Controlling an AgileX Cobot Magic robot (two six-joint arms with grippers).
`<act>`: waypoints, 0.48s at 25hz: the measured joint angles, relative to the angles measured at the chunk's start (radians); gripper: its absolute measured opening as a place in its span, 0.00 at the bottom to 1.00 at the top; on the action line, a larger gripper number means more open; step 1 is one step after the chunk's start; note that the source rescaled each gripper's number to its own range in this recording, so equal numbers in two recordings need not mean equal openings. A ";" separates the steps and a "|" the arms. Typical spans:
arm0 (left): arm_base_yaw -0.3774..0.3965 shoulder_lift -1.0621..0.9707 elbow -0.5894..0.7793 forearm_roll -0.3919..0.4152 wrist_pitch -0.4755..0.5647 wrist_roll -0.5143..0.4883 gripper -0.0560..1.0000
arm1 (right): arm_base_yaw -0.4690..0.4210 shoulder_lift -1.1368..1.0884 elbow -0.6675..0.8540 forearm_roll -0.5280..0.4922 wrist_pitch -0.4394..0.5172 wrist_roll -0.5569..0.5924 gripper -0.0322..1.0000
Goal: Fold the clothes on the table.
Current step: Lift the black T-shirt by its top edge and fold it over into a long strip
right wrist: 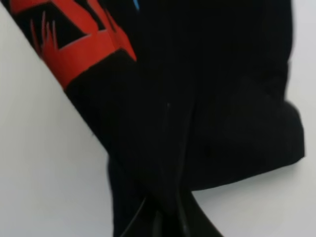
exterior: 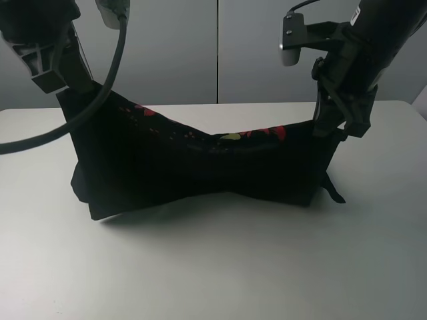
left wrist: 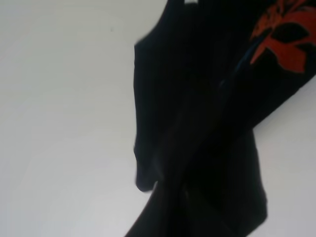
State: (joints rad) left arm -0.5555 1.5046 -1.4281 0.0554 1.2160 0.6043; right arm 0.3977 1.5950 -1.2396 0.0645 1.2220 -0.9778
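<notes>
Spreading across the whole lower part of the high view is the big white table [exterior: 213,280]. The black T-shirt [exterior: 193,170] is strung up over it between the two arms like a hammock. Its top edge sags in the middle, and its bottom edge hangs down at the tabletop, though I honestly can't tell if it touches. The left claw [exterior: 67,93] is pinching the shirt's upper corner on its side, held a bit higher than the other end. The right claw [exterior: 327,130] is clamped on the opposite corner, though its fingers are mostly lost against the black cloth. Both wrist cams just show dark folds dangling over white table. The red print [exterior: 277,132] peeks along the top edge, with a yellow bit near the dip. One sleeve [exterior: 333,190] flops out under the right arm. A grey cable [exterior: 33,142] loops past the left arm.
</notes>
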 joint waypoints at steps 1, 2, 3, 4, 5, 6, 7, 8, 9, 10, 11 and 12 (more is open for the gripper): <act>0.000 0.004 0.000 -0.016 0.000 0.002 0.05 | 0.000 0.000 0.018 0.000 0.002 -0.002 0.05; 0.000 0.008 0.000 -0.034 0.002 0.002 0.05 | 0.000 0.000 0.035 0.002 0.004 -0.002 0.05; 0.000 0.016 0.000 -0.055 0.002 0.002 0.05 | 0.000 0.000 0.049 0.002 0.004 -0.006 0.05; 0.000 0.022 0.002 -0.069 0.002 0.004 0.05 | 0.000 0.000 0.058 0.004 0.004 -0.008 0.05; 0.000 0.031 0.009 -0.085 0.002 0.004 0.05 | 0.000 0.000 0.067 0.006 0.004 -0.012 0.05; 0.000 0.039 0.018 -0.099 0.002 0.006 0.05 | 0.000 0.000 0.076 0.008 0.002 -0.023 0.05; 0.000 0.050 0.032 -0.109 0.002 0.010 0.05 | 0.000 0.000 0.084 0.017 0.002 -0.031 0.05; 0.000 0.056 0.048 -0.114 0.002 0.016 0.05 | 0.000 0.000 0.092 0.028 0.002 -0.038 0.05; 0.000 0.065 0.067 -0.125 0.002 0.020 0.05 | 0.000 0.000 0.097 0.036 0.002 -0.050 0.05; 0.000 0.073 0.082 -0.134 0.001 0.025 0.05 | 0.000 0.000 0.104 0.046 0.002 -0.062 0.05; 0.000 0.077 0.101 -0.144 0.001 0.031 0.05 | 0.000 0.000 0.110 0.053 0.002 -0.072 0.05; 0.000 0.078 0.119 -0.160 0.001 0.040 0.05 | 0.000 0.000 0.112 0.058 0.002 -0.077 0.05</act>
State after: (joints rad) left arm -0.5555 1.5830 -1.3095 -0.1046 1.2167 0.6438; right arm 0.3977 1.5950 -1.1271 0.1223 1.2240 -1.0546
